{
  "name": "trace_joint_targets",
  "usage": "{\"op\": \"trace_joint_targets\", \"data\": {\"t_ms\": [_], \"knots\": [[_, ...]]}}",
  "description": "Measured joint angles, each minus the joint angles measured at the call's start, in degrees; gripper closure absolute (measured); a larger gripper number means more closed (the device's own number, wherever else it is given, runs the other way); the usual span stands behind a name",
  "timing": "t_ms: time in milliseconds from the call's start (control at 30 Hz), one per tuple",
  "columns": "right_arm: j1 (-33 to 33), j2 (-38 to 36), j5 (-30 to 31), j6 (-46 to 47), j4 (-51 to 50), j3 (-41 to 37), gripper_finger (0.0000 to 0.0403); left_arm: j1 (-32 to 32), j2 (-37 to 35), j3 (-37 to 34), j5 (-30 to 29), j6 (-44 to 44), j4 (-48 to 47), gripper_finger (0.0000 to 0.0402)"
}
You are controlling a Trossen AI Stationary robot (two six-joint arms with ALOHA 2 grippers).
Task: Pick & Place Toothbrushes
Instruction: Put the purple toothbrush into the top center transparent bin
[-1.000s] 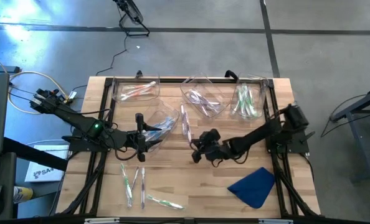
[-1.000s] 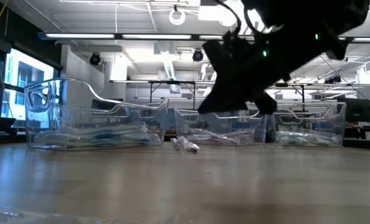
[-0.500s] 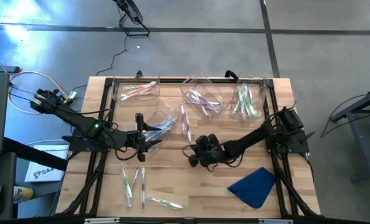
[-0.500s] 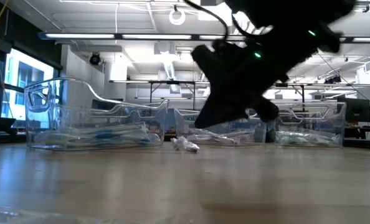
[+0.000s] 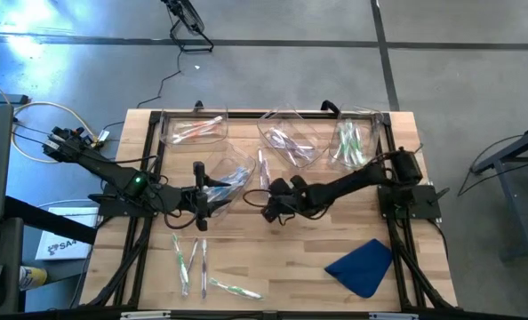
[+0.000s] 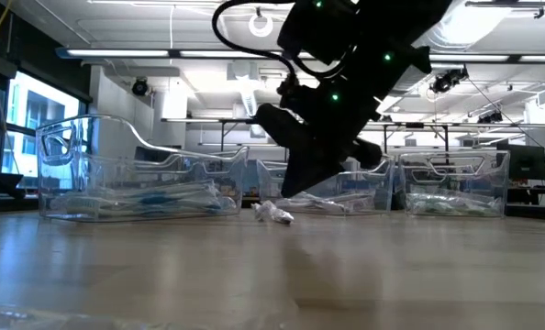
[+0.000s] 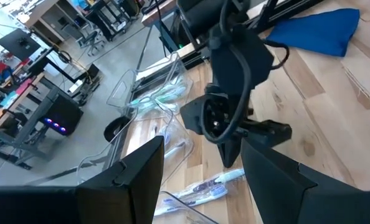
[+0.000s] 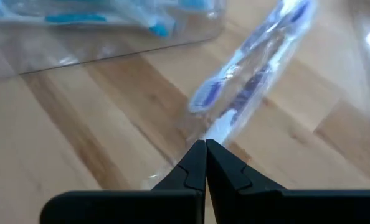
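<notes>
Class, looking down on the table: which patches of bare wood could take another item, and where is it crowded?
Bare wood lies between the loose toothbrushes and the blue cloth. Crowded: the back edge, lined with clear bins, and mid-table around both grippers.

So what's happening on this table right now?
A two-armed robot is sorting toothbrushes into clear bins. The right gripper, fingers shut, hangs just above a purple toothbrush lying on the wood between the bins; it holds nothing. The left gripper waits open beside the bin of blue brushes. A few loose toothbrushes lie at the table's front edge.
</notes>
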Motion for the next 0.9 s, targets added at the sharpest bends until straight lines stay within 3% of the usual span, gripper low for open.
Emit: {"op": "trace_joint_targets", "data": {"t_ms": [267,567,900], "knots": [[-2.6,0.8,-8.1,-2.4,1.6,0.0,0.0401,0.0,0.0,0.0,0.0,0.0,0.0,0.0195],[-3.0,1.4,-9.3,-3.5,2.1,0.0,0.0401,0.0,0.0,0.0,0.1,0.0,0.0,0.0195],[-2.1,1.4,-15.6,-1.8,-0.7,0.0,0.0401,0.0,0.0,0.0,0.1,0.0,0.0,0.0195]]}}
